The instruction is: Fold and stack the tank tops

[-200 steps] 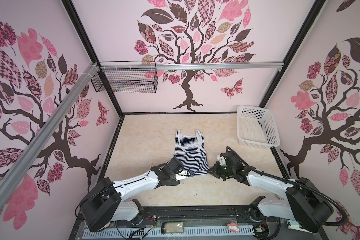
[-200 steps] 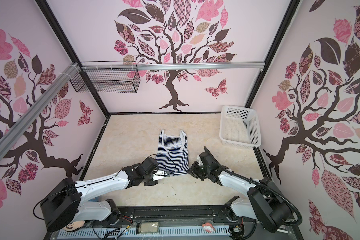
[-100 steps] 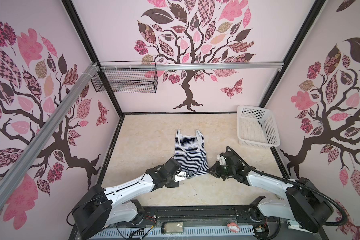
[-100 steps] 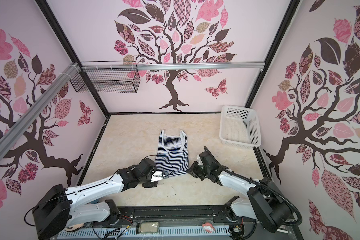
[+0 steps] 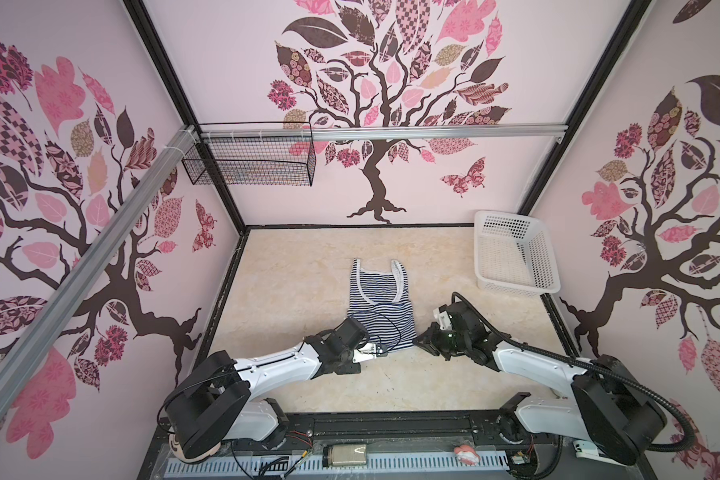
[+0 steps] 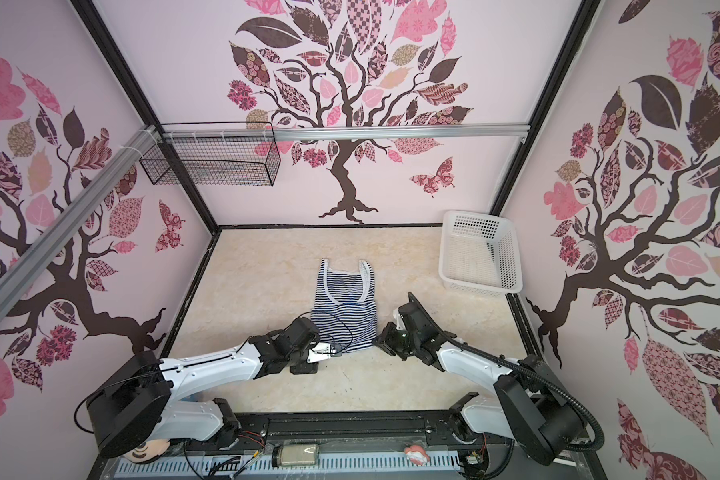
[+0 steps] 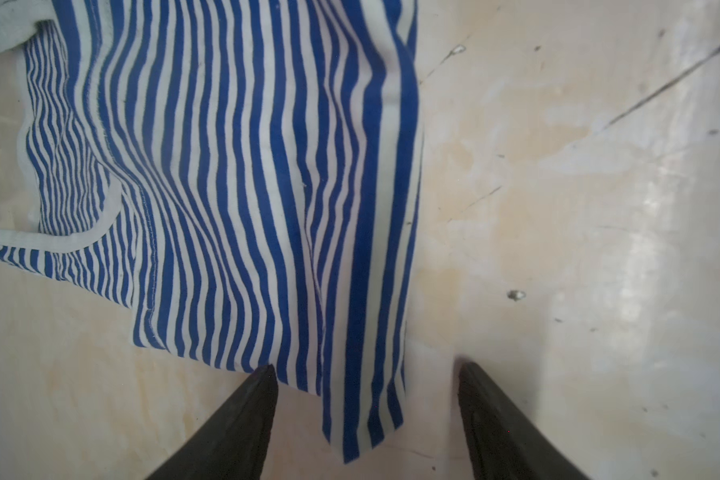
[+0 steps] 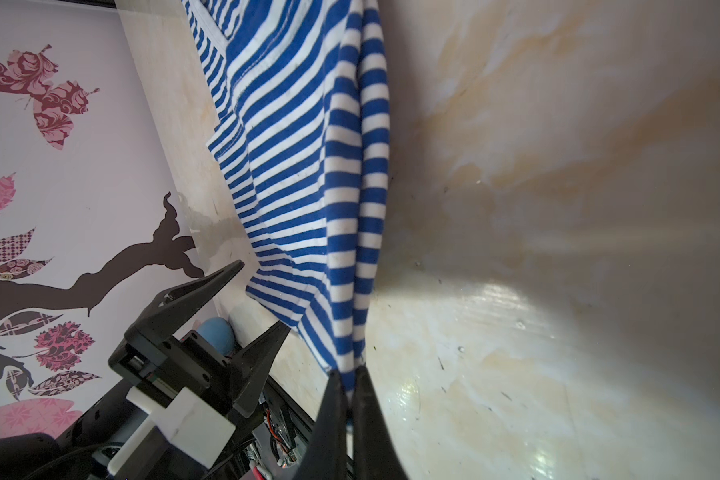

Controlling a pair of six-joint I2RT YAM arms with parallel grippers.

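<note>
Tension seems the purpose: the right gripper (image 8: 351, 376) pinches 1 hem corner of the tank top (image 5: 381, 303) taut, while the left gripper (image 7: 366, 366), spread wide, straddles the other corner.

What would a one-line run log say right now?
left hand: open around hem corner | right hand: shut on tank top

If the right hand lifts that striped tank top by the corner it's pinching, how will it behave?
Probably floppy: the tank top lies rippled, bunching where the right hand pinches its hem corner, so it should sag and drape. It looks thin, likely light. With the left hand open, the other corner would probably trail.
</note>
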